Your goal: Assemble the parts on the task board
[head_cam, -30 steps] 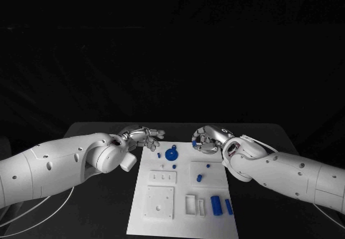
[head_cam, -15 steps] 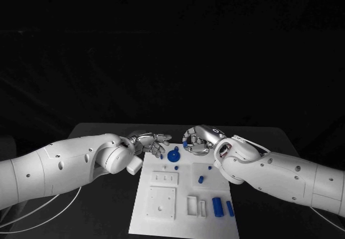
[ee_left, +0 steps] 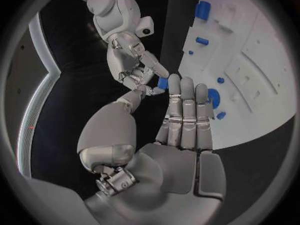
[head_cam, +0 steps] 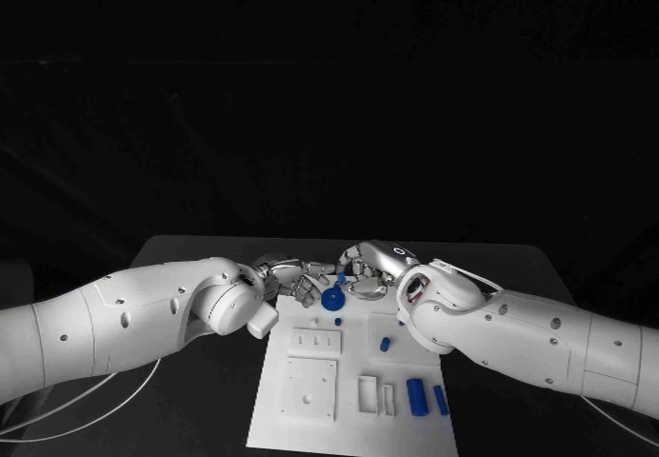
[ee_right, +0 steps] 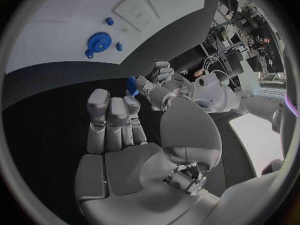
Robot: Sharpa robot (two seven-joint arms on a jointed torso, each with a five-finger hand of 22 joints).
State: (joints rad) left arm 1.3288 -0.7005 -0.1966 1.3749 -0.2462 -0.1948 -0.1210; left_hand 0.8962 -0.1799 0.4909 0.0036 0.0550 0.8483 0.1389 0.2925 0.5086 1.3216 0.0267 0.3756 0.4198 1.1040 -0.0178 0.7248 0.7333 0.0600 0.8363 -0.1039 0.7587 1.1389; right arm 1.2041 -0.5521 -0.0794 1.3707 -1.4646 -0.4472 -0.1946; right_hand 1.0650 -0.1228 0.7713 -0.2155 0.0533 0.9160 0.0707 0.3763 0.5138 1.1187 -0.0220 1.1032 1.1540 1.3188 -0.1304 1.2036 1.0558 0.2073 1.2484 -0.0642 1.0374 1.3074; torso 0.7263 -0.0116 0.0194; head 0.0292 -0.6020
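The white task board (head_cam: 350,419) lies lengthwise on the black table. A blue gear (head_cam: 332,299) stands near its far end, also seen as the gear (ee_left: 214,97) and the gear (ee_right: 97,41). Just above that end my two hands meet. My right hand (head_cam: 369,271) pinches a small blue part (head_cam: 341,279) between thumb and fingertip; the part (ee_right: 132,85) shows clearly there. My left hand (head_cam: 292,278) has its fingers (ee_left: 185,110) straight and its thumb spread, their tips right beside the part (ee_left: 162,82). I cannot tell whether they touch it.
More blue parts sit on the board: two cylinders (head_cam: 415,389) near the front right, and small pegs (head_cam: 385,343) mid-board. White raised blocks (head_cam: 308,386) take up the board's left half. Both forearms flank the board, covering the table on either side.
Both hands have moved inward and met over the board's far end. The right hand has carried the small blue part leftward to the left hand's fingertips.
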